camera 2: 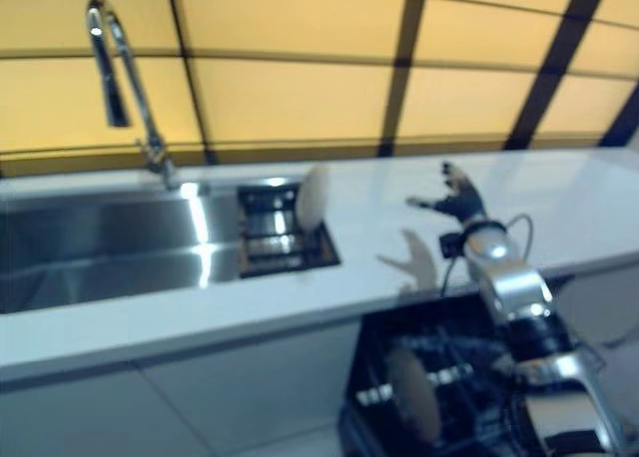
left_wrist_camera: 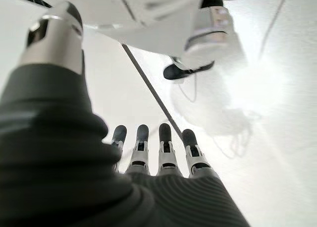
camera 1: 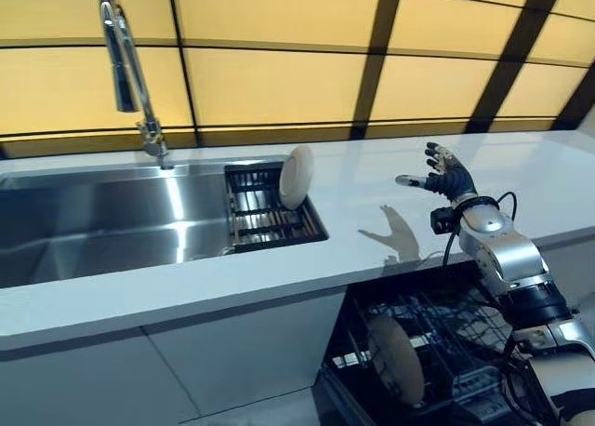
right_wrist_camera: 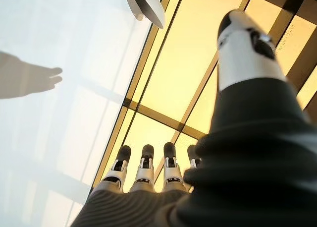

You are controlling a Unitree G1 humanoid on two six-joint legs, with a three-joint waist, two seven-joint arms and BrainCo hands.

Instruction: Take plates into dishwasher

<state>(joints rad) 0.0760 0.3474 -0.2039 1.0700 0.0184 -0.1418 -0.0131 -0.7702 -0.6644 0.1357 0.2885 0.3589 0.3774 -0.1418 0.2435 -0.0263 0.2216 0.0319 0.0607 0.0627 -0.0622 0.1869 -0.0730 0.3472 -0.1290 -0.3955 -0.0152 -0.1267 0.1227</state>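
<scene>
A white plate (camera 1: 296,177) stands on edge in a dark rack (camera 1: 270,212) at the sink's right end; it also shows in the right wrist view (right_wrist_camera: 144,6). Another plate (camera 1: 395,359) stands in the lower rack (camera 1: 456,342) of the open dishwasher under the counter. My right hand (camera 1: 446,177) is open and empty, held above the white counter (camera 1: 372,212), well to the right of the plate in the sink rack. My left hand (left_wrist_camera: 163,157) shows only in its own wrist view, fingers straight, holding nothing.
A steel sink (camera 1: 102,221) with a tall faucet (camera 1: 125,73) lies to the left. A yellow panelled wall (camera 1: 279,82) runs behind the counter. White cabinet fronts (camera 1: 186,370) stand to the left of the dishwasher.
</scene>
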